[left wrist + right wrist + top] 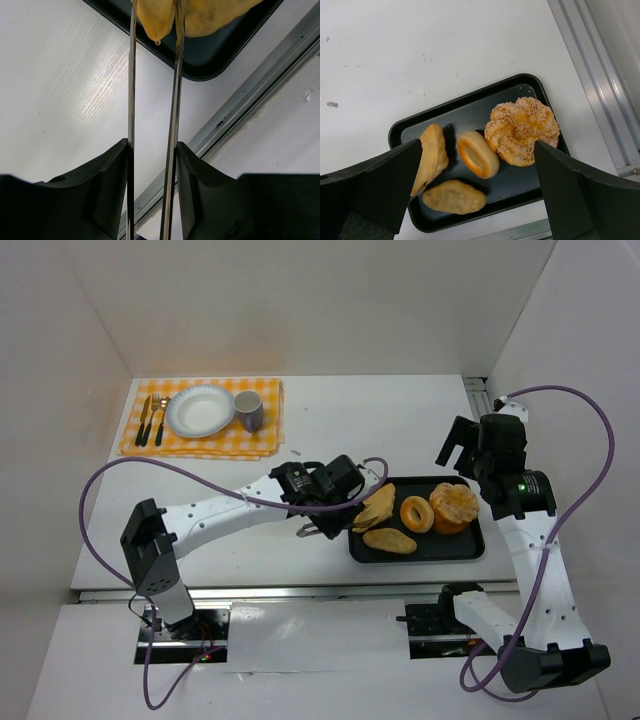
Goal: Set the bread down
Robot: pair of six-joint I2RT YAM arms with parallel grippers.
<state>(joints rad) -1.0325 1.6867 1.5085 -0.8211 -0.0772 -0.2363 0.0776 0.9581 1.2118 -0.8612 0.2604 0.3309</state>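
**Top view.** Find the tray (470, 552) right of centre, loaded with four breads. Note the flat bread (377, 506) at the tray's left end. Locate the left gripper (335, 502) just left of it, carrying tongs (322, 531) aimed at that piece. Find the plate (200, 412) on the checked cloth (265, 440) at far left, beside a cup (248, 410). No bread on it, and well apart from the tray. Locate the right gripper (462, 443) by the tray's far right corner.

**Left wrist view.** Jaws partly apart, pressed against the two tong arms from outside. Tong tips set either side of a lobe of the flat bread. Cannot tell whether pinched or merely straddled.

**Right wrist view.** Jaws spread wide, holding nothing, hanging above the tray. All four breads lying in the tray.

**Progress.** Nothing delivered yet. Judged step: taking hold of the flat bread. Remaining: lift, carry far left, presumably to the plate, and release.
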